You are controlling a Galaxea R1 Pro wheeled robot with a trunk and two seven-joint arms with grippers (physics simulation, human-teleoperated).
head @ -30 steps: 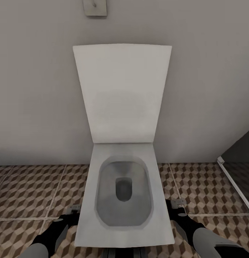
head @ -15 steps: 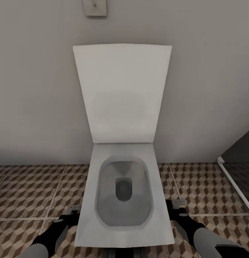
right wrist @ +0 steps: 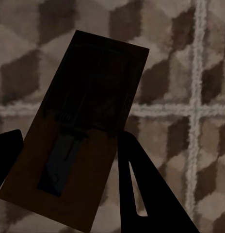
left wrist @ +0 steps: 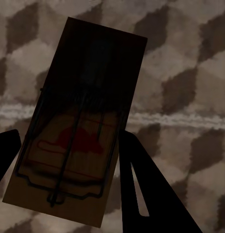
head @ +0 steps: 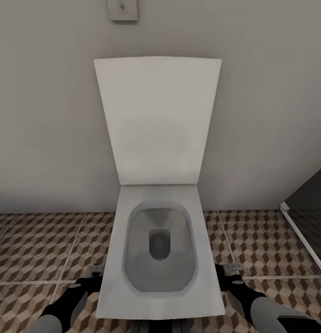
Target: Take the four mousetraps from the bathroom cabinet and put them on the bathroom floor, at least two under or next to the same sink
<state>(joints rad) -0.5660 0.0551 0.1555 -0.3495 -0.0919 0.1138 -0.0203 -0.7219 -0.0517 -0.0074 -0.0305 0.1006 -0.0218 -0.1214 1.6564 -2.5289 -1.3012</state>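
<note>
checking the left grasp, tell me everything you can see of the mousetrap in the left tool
The mousetrap is a flat rectangular board, brown and wood-like, shadowed. Dark wire runs in a loop over its near half, above a red patch. It sits tilted between the left tool's dark fingers, held above the cube-patterned bathroom floor and a pale grout line.

So I count two mousetraps, one [left wrist: 76, 131] in my left pincer [left wrist: 69, 160], one [right wrist: 81, 126] in my right pincer [right wrist: 69, 160]. Plus one toilet [head: 160, 240] and one wall plate [head: 122, 9].
</note>
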